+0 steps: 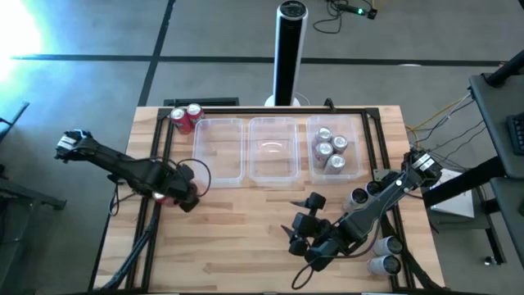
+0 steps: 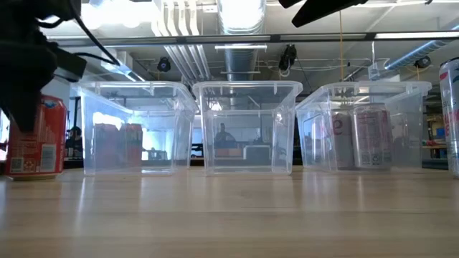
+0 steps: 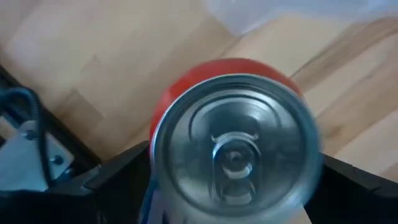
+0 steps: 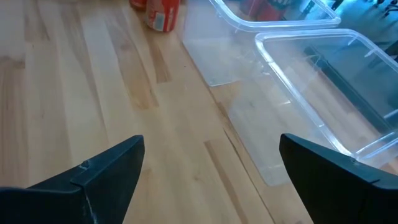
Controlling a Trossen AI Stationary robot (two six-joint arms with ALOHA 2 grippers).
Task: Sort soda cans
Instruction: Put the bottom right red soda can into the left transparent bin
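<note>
A red soda can stands upright near the table's left side, with my left gripper shut on it. It also shows at the left of the low view, as the red can under the dark gripper. Two more red cans stand at the far left, beside three clear tubs. The right tub holds four silver cans. My right gripper hovers open over bare wood at the near right, nothing between its fingers. My left gripper pinches the red can's side wall just under the top rim, one finger on each side. The fingers come from above, pointing down. The can stays upright; its base looks level with the tabletop.
The left tub and the middle tub have nothing in them. Silver cans stand upright by the near right edge, another near my right arm. A black frame runs along the table's sides.
</note>
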